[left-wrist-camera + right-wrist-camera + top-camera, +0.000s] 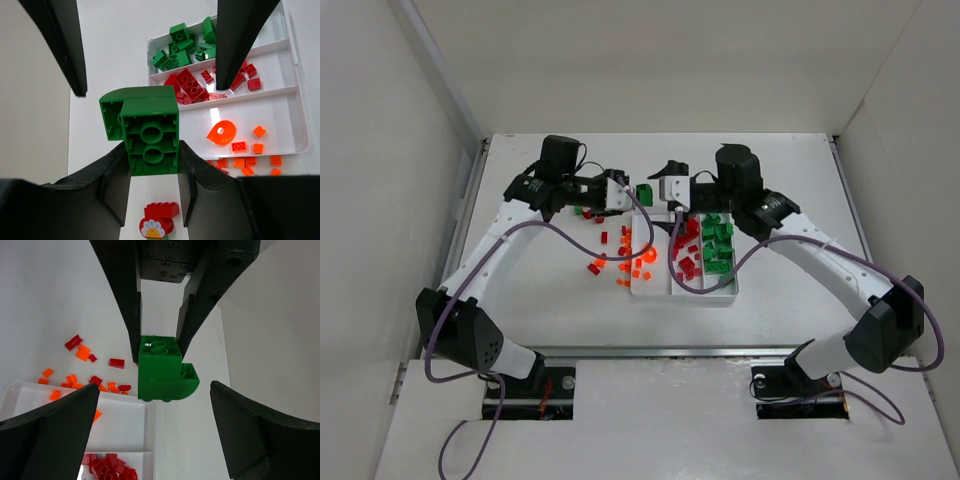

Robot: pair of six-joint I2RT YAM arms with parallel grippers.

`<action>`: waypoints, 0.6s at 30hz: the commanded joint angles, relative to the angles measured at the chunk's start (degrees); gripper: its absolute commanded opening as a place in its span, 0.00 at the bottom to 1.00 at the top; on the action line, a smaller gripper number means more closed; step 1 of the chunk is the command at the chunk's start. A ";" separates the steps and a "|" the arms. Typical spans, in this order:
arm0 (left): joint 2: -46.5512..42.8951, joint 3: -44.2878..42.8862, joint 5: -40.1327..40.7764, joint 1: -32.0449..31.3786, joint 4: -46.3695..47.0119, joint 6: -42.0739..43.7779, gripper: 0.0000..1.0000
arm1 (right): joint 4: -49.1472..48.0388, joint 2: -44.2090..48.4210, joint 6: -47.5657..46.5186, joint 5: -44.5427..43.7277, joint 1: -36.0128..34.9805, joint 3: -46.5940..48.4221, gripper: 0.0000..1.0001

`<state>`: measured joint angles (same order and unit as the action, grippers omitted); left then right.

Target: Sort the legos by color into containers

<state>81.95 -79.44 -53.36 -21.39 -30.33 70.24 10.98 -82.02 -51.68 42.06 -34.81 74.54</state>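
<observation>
Your left gripper [151,155] pinches the green brick [150,120], held in the air just beyond the white tray's [295,150] far end. Your right gripper [153,390], spread wide, faces it head-on, on the tray's green-compartment [165,45] side.

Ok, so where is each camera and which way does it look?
Top external: high behind, looking down; left arm and right arm show.
Left wrist: on the left arm, looking past its left gripper, shut on the green brick, toward the tray.
Right wrist: on the right arm, facing the opposite way; its open right gripper frames that brick.
Shared: both wrist views show that brick.
</observation>
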 commanded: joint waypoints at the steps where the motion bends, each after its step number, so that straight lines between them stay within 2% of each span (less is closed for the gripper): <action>1: 0.05 -3.26 -4.29 -0.23 -1.58 1.66 0.00 | -3.16 -1.65 -1.67 2.50 -0.88 3.33 0.97; 7: 0.05 -3.27 -4.29 -0.23 -2.11 1.66 0.00 | -3.69 -4.46 -1.67 0.65 -1.49 6.05 0.96; 10: 0.57 -3.27 -4.29 -0.23 -2.11 1.66 0.00 | -3.69 -5.52 -2.20 0.04 -1.49 6.76 0.93; 18: 0.58 -3.79 -4.29 -0.23 -2.11 1.66 0.00 | -4.22 -5.52 -2.20 -1.11 -1.49 6.76 0.64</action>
<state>82.81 -80.42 -55.02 -21.39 -31.35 71.13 9.74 -87.77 -53.21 40.40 -35.73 78.52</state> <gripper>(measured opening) 0.334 0.656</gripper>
